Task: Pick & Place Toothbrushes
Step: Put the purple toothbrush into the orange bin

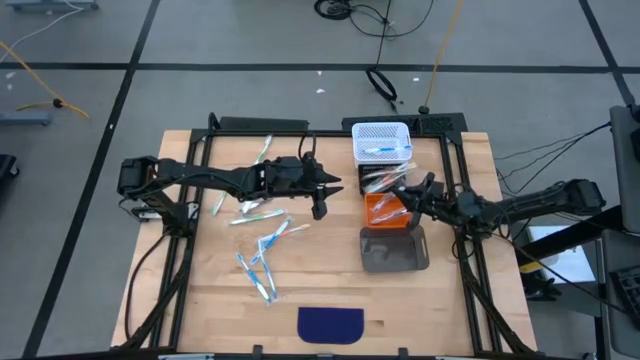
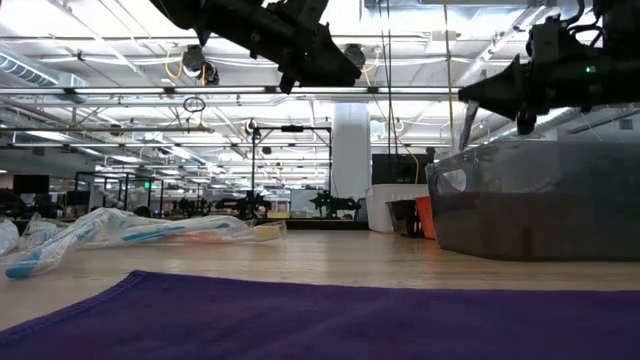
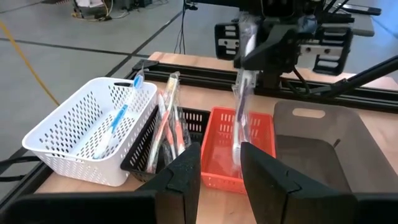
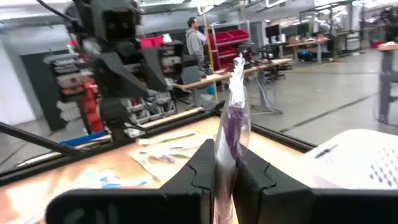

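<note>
High view, straight down on the wooden table (image 1: 330, 290). Left gripper (image 1: 322, 192) near the table's middle, fingers slightly spread, nothing between them. Right gripper (image 1: 403, 190) over the orange bin (image 1: 385, 212), fingers pressed on a wrapped toothbrush (image 1: 384, 179); wrapper mostly lost against the bins here. Loose toothbrushes (image 1: 258, 262) scattered left of centre, long axes every which way, several crossing. White basket (image 1: 381, 141) at the far edge with a blue toothbrush lying across it; black basket (image 1: 380, 176) next, then the orange one, then the grey bin (image 1: 394, 250). Dark blue cloth (image 1: 331, 324) at the near edge.

Low view. Cloth filling the foreground as a purple band. Wrapped toothbrushes (image 2: 130, 232) lying flat at left, long axes roughly across the picture. Grey bin (image 2: 535, 200) hiding most of the orange one. Both arms cut off by the top edge; held brush hanging as a thin sliver (image 2: 468, 125) below the right gripper.

Left wrist view. Own fingers (image 3: 186, 174) apart, empty. Beyond them the right gripper (image 3: 249, 46) pinching the clear-wrapped toothbrush (image 3: 241, 106), long axis upright, lower end dipping into the orange bin (image 3: 217, 155). Several wrapped brushes lying slantwise across the black basket (image 3: 146, 146). No readable print.

Right wrist view. Fingers (image 4: 205, 168) clamped on the wrapper; purple-handled toothbrush (image 4: 229, 130) standing upright. A person (image 4: 196, 37) far behind, blurred. No legible writing.
</note>
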Robot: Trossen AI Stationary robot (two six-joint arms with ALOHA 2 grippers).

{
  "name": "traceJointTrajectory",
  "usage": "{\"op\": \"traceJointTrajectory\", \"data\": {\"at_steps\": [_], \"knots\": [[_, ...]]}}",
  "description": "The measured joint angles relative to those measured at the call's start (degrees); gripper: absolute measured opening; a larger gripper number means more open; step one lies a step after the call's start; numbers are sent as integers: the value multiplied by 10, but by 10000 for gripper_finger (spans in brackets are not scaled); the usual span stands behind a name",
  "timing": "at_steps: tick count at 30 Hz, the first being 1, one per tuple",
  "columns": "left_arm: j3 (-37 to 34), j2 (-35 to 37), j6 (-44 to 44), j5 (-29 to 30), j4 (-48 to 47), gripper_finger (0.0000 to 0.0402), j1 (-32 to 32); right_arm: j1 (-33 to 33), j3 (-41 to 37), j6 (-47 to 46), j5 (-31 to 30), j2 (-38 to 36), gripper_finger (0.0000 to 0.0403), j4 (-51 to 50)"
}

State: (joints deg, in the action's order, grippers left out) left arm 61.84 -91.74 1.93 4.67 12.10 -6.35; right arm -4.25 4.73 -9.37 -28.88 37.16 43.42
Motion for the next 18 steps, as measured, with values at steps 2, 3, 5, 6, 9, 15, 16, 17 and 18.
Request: {"op": "traceJointTrajectory", "data": {"at_steps": [2,3,5,6,9,15,16,17,18], "knots": [[0,0,0,0,0,115,0,0,-6,-8,-14,1,17,0],[0,0,0,0,0,115,0,0,-8,-12,-15,3,17,2],[0,0,0,-1,0,115,0,0,-11,-18,-15,5,17,2],[0,0,0,-1,1,115,0,0,-11,-18,-15,8,17,1],[0,0,0,-1,1,115,0,0,-12,-20,-15,15,17,2],[0,0,0,0,1,115,0,0,-12,-38,-13,42,20,1],[0,0,0,-1,1,115,0,0,-13,-42,-12,46,24,1],[0,0,0,0,1,115,0,0,-13,-47,-12,50,30,1],[0,0,0,0,1,115,0,0,-13,-49,-11,53,37,1]]}}
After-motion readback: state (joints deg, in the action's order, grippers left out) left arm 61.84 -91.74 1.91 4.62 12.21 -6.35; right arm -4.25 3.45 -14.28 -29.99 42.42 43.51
